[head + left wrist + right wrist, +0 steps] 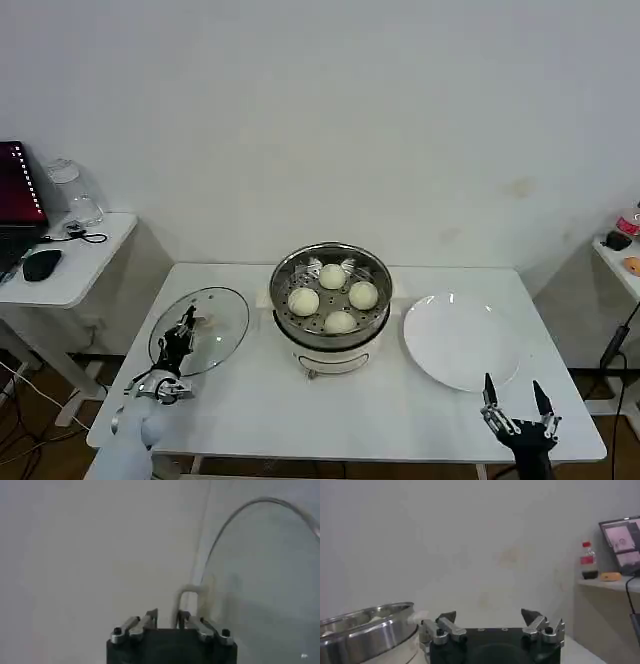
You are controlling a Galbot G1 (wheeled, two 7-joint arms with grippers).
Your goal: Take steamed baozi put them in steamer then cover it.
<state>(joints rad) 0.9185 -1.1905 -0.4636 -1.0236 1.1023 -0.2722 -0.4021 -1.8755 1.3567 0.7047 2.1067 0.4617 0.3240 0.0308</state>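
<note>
White wall fills the background on my head feed, and below it sits the white table (250,400) where the work is laid out. At the table's centre I see the stainless-steel steamer (332,300) on its white base, uncovered, with all four steamed baozi (333,298) resting on the perforated tray inside, close together but each distinct. Just to the steamer's right lies the flat white plate (461,342), bare. On the steamer's left the glass cover (200,330) is tilted up off the table, its rim catching the light. My left gripper (184,327) is at the middle of that cover; on the left wrist feed its fingers (150,617) are drawn close together around the cream handle (192,597), so I read it as grasping the cover by the handle. My right gripper (515,398) hangs near the table's front right corner, below the plate, with its two fingers spread wide apart and nothing between them; the right wrist feed shows the same released stance, with the steamer's shiny wall (365,630) off to one side.
</note>
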